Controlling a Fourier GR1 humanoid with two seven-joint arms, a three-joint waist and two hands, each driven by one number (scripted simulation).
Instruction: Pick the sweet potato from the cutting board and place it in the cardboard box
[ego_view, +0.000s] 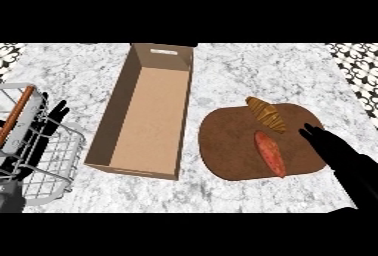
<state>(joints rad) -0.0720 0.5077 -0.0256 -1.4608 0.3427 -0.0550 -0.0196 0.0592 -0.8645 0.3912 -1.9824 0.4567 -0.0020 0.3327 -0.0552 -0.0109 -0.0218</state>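
Inspection of the counter at this moment. The sweet potato (271, 153) lies on the cutting board (229, 150), long axis running roughly twelve to six o'clock, slightly tilted. A croissant (266, 114) sits on the same board at the sweet potato's twelve o'clock, near its upper end but apparently not touching. The cardboard box (122, 125) stands open-topped at the board's nine o'clock, just beside it, nothing visible inside.

The right hand (325, 142) is at the sweet potato's three o'clock, over the board's right rim, fingers extended and relaxed, holding nothing; no contact with the sweet potato is visible. The left hand (50, 119) shows at the view's left edge, fingers up, resting behind a wire basket (66, 155) that stands at the box's eight o'clock.

Assessment: the step in hand appears to be the approach to the pick; the task is at an early stage, nothing lifted.

Recommendations for doing this step well. Bring the hand toward nine o'clock until fingers and thumb straddle the sweet potato's middle, across its short axis, so it does not pivot when raised. Keep clear of the croissant at twelve o'clock. Close only once the hand is centred. Lift straight up before carrying toward nine o'clock, high enough to pass the box's near wall.
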